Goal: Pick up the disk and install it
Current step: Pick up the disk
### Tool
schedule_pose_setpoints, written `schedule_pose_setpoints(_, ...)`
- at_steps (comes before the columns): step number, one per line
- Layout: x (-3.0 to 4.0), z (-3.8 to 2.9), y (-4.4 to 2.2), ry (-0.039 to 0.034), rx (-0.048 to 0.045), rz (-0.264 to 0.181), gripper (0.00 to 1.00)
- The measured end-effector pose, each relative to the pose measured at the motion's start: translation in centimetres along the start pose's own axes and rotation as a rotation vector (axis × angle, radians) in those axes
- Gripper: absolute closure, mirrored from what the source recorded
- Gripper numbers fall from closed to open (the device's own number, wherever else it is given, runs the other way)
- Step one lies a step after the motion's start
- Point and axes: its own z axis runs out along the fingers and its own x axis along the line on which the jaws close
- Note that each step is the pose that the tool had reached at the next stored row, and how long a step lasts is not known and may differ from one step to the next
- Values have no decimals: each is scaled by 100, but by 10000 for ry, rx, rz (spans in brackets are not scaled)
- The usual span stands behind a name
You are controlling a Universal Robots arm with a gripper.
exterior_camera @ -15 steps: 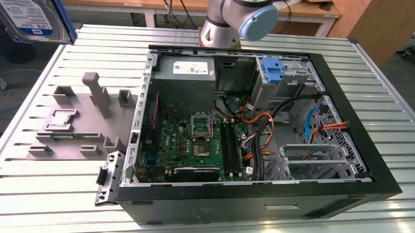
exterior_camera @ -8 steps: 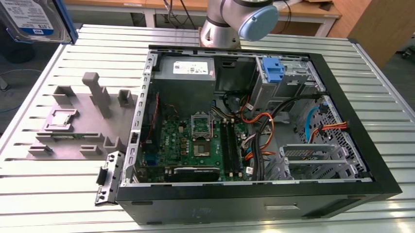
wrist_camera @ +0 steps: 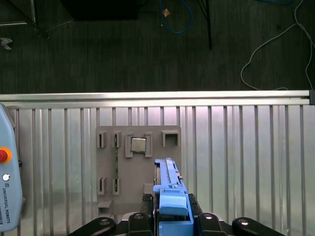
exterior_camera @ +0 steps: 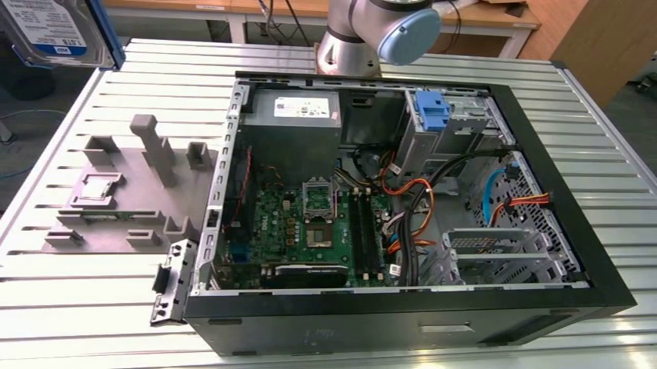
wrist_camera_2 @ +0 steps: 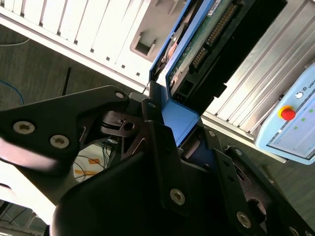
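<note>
Pick-up complete: the tool (wrist_camera: 172, 223) is clamped shut on the disk (wrist_camera: 167, 177), held clear of the desk (wrist_camera: 246, 162); installation outstanding, the open computer case (exterior_camera: 411, 192) lying well apart from the tool.

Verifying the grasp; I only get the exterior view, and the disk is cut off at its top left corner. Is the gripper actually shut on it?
Observer: Yes. In the first wrist view the gripper has its jaws shut on the blue carrier of the disk, held edge-on.
Operator: I see the label side. What's on the other face?
Observer: The second wrist view shows a green circuit board on that side.
Operator: Anything else on the table?
Observer: A pendant with a red button rests on the slatted table, apart from the grey fixture.
</note>
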Motion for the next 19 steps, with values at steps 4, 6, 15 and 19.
schedule_pose_setpoints(4,0,0,-10,0,0,0,64)
schedule_pose_setpoints(6,0,0,-16,0,0,0,64)
schedule_pose_setpoints(15,-1,0,-41,0,0,0,64)
schedule_pose_setpoints(19,-2,1,-53,-1,0,0,64)
